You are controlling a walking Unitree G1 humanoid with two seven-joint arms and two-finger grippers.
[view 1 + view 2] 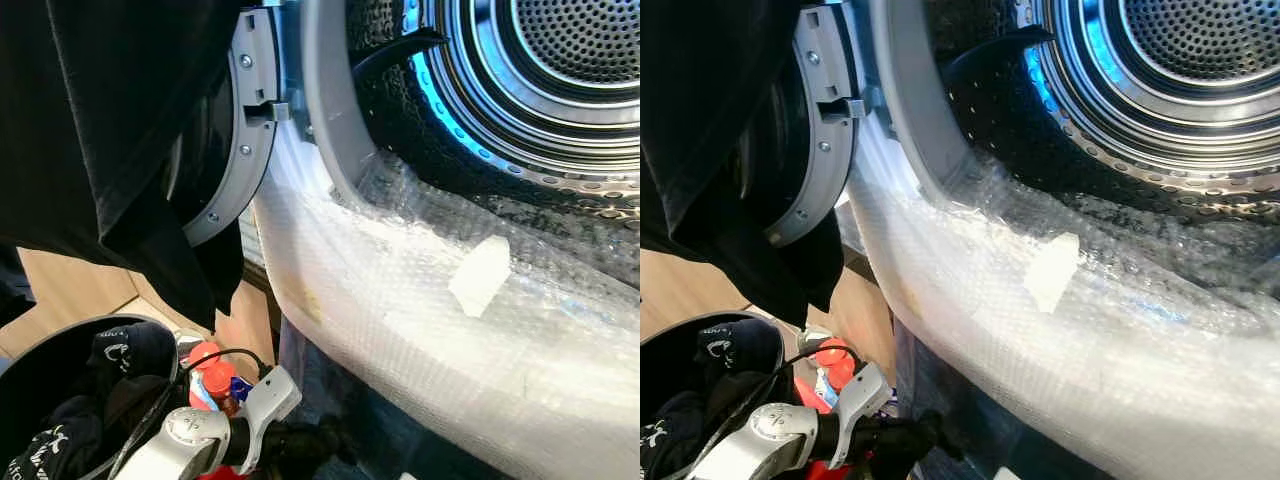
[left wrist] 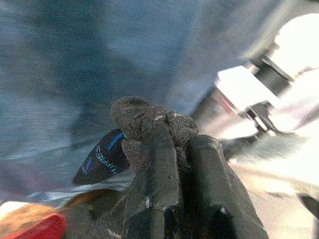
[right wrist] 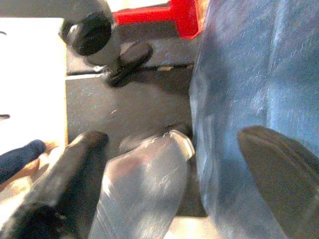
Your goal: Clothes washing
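The left gripper (image 2: 182, 164) is clenched on a dark knitted garment (image 2: 149, 119), low beside the laundry basket (image 1: 40, 360) and well below the washing machine drum (image 1: 560, 60). The drum mouth lies up and to the right, behind a bubble-wrap-covered rim (image 1: 420, 310) the load must clear. The right gripper (image 3: 209, 169) hangs released beside blue fabric (image 3: 259, 74). A black cloth (image 1: 100, 120) drapes over the open door (image 1: 240, 130).
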